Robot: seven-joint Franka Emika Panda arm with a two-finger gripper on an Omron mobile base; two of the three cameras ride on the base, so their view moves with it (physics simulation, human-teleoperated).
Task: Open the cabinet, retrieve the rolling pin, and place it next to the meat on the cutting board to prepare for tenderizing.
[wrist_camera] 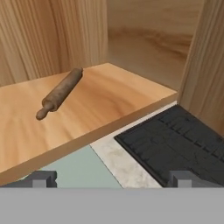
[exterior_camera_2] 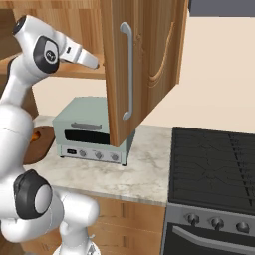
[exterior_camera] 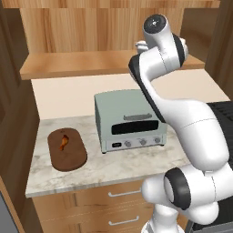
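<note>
One rolling pin (wrist_camera: 59,93) lies in the unlabelled cabinet (wrist_camera: 87,109).

The left base view is taken from behind and left of the arm, looking forward and down onto the bench (exterior_camera: 113,170), with the toaster oven (exterior_camera: 129,119) at mid distance and the cutting board (exterior_camera: 67,149) to its left. The right base view is taken from behind and right of the arm, facing the same bench (exterior_camera_2: 144,169); the toaster oven (exterior_camera_2: 92,130) is shared with it, while the stove (exterior_camera_2: 211,167) is added on the right. The hand view is taken close, from the raised hand, looking down along the cabinet shelf (wrist_camera: 87,109) toward the rolling pin (wrist_camera: 60,92).
</note>
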